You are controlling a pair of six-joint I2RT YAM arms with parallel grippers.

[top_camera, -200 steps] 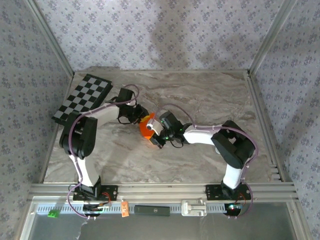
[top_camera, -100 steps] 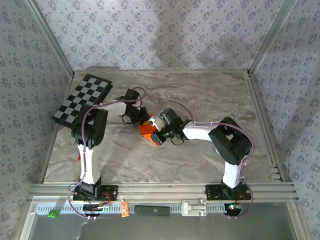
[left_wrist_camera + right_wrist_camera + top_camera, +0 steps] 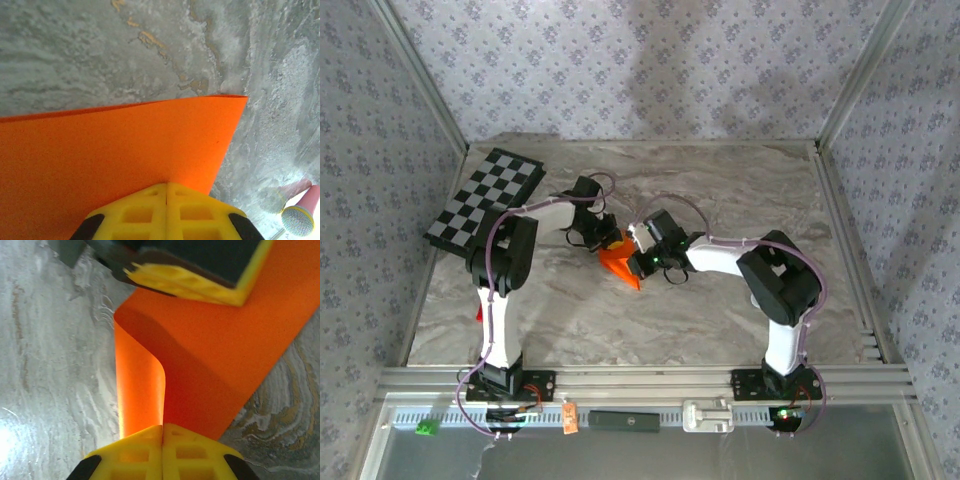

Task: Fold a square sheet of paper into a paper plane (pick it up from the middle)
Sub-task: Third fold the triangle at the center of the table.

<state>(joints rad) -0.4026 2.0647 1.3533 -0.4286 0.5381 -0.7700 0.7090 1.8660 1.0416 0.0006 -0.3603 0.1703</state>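
Top external view: the orange paper sheet [image 3: 618,264] sits mid-tabletop [image 3: 740,200], well clear of the checkerboard [image 3: 485,198] on its near-right side, its pointed end aimed away from the board. The left hand [image 3: 607,243] presses down on the side nearer the checkerboard, and the right hand [image 3: 634,260] grips the far edge, so the two face each other across the sheet. Left wrist view: the left hand [image 3: 166,186] is closed, its yellow fingers [image 3: 135,212] pressing on the orange paper sheet [image 3: 115,145], which spreads flat ahead above the tabletop [image 3: 100,45]. Right wrist view: the right hand [image 3: 162,430] is likewise closed on a curled fold of the orange paper sheet [image 3: 220,355], with the left hand [image 3: 195,282] opposite; the next crease likely runs between them.
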